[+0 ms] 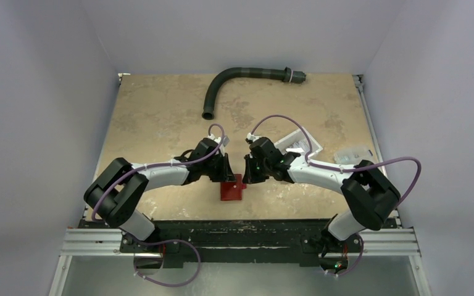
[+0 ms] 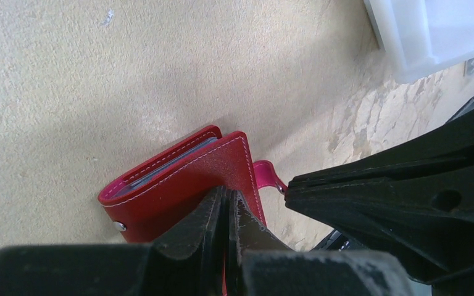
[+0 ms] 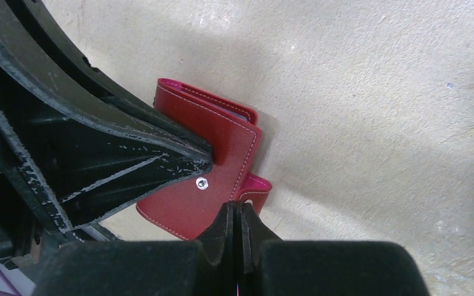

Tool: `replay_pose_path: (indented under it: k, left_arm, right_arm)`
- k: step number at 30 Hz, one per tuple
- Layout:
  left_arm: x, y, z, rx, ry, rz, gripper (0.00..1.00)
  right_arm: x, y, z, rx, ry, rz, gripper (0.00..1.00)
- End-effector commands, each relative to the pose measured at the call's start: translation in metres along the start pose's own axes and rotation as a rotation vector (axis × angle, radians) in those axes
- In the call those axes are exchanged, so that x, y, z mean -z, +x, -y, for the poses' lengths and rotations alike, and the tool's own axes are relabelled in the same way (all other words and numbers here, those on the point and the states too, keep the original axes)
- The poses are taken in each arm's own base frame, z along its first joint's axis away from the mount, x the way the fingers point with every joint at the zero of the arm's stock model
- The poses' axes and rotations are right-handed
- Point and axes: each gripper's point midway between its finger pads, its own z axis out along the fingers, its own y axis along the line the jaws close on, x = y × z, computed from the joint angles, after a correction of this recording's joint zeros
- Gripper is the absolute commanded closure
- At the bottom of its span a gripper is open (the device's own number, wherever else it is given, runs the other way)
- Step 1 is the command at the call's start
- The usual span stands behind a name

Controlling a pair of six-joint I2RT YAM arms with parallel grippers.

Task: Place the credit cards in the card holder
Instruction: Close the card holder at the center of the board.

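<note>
- Top external view: card holder (image 1: pixel 231 190) lies on the table (image 1: pixel 160 117), lower centre of frame, between my two grippers.
- Left wrist view: my left gripper (image 2: pixel 228 213), fingers pressed together, presses down on the holder's red cover.
- Right wrist view: my right gripper (image 3: pixel 235 219), fingers closed, pinches its pink snap tab (image 3: pixel 256 185).

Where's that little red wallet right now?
In the top view the card holder lies at the centre, near the front edge of the table, held down by the left gripper, with its tab pinched by the right gripper.
</note>
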Motion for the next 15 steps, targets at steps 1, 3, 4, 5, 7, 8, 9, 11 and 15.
replay_pose_path:
  k: [1,3,4,5,7,8,9,11,15]
  left_arm:
    - [0.001,0.001,-0.002,-0.014,0.008,0.002,1.0]
    - [0.001,0.003,-0.002,-0.01,0.006,-0.011,1.0]
    - [0.001,0.005,-0.002,-0.005,0.006,-0.017,1.0]
    - [0.001,0.005,-0.003,-0.001,0.003,-0.019,1.0]
    - [0.0,0.007,-0.005,0.007,-0.009,-0.022,1.0]
    - [0.0,0.008,-0.006,0.014,-0.012,-0.023,1.0]
    - [0.0,0.009,-0.007,0.02,-0.014,-0.025,1.0]
    - [-0.001,0.011,-0.01,0.034,-0.023,-0.025,1.0]
    - [-0.002,0.019,-0.016,0.069,-0.026,-0.026,1.0]
  right_arm:
    - [0.005,-0.011,0.0,0.016,0.024,0.039,1.0]
    - [0.006,-0.013,0.0,0.016,0.026,0.049,1.0]
    - [0.007,-0.013,-0.004,0.017,0.004,0.05,1.0]
    - [0.008,-0.013,-0.011,0.017,-0.033,0.048,1.0]
    - [0.01,-0.013,-0.024,-0.008,-0.111,0.054,1.0]
    - [0.011,-0.014,-0.029,-0.018,-0.139,0.061,1.0]
    - [0.011,-0.016,-0.035,-0.034,-0.17,0.078,1.0]
    - [0.011,-0.016,-0.044,-0.072,-0.232,0.088,1.0]
    - [0.01,-0.014,-0.057,-0.126,-0.322,0.091,1.0]
